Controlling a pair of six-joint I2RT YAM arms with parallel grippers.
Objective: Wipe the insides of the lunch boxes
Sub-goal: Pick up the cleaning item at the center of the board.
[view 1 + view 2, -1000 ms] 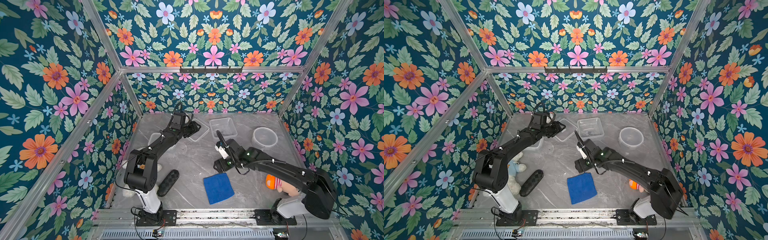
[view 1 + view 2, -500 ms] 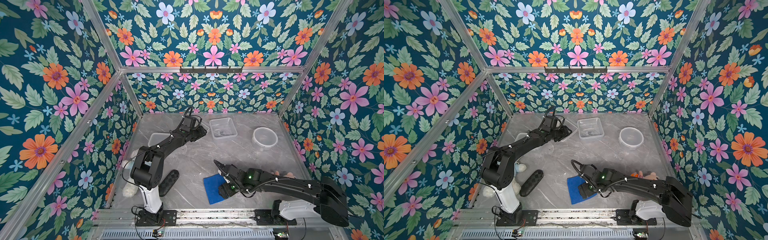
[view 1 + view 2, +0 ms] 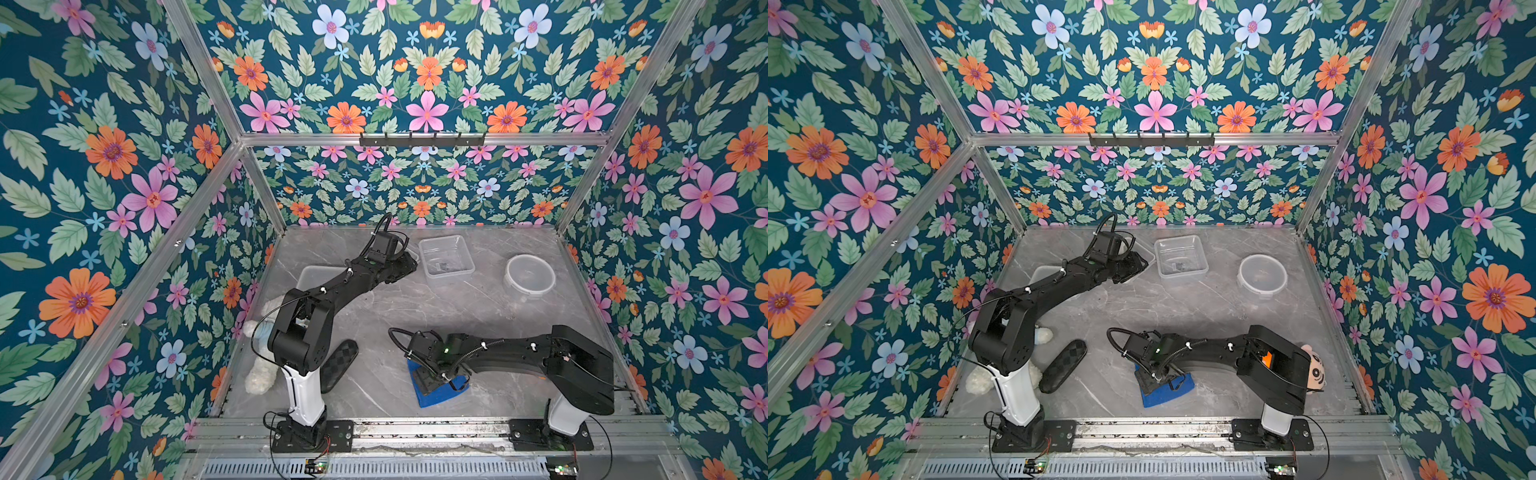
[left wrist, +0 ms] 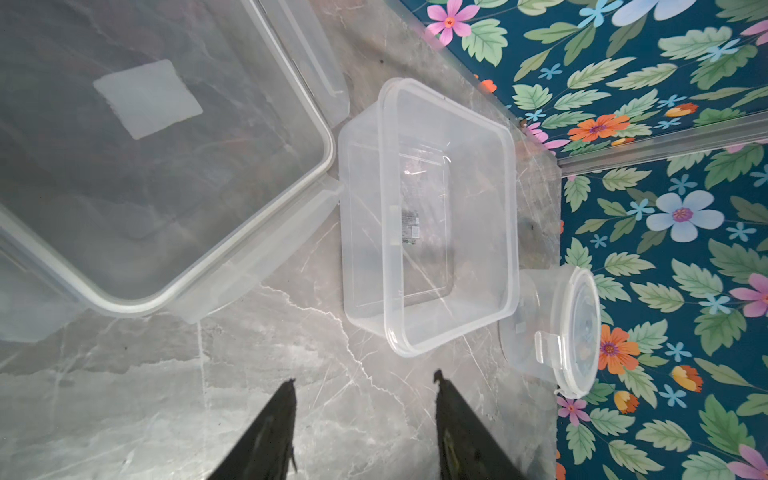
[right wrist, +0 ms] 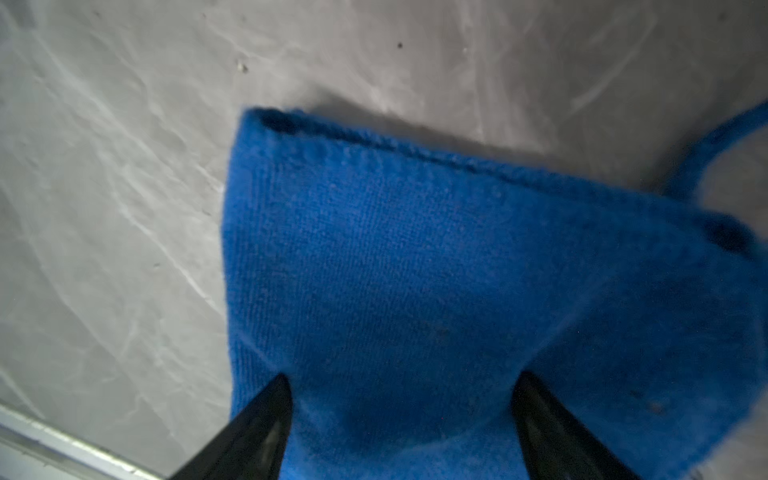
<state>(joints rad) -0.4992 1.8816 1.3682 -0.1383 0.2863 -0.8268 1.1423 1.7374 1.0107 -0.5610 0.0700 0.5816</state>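
Shifted since a sec ago: right arm (image 3: 511, 357), mid-table then, is now reaching down near the front edge; left arm (image 3: 345, 286) is edging closer to the rect. lunch box (image 3: 446, 259). That box is sitting back-centre on the marble table (image 3: 415, 309), round lunch box (image 3: 530, 276) apart from it toward the right arm's side, large sq. lunch box (image 3: 309, 276) on the left arm's side, partly hidden under that arm. Left gripper (image 4: 363, 382) is hovering near the rect. box, jaws apart over bare table (a clear lid (image 4: 166, 166) is lying just beside). Right gripper (image 5: 403, 378), well apart, is pressing on the blue cloth (image 5: 415, 257), jaws spread wide, tips straddling the fabric.
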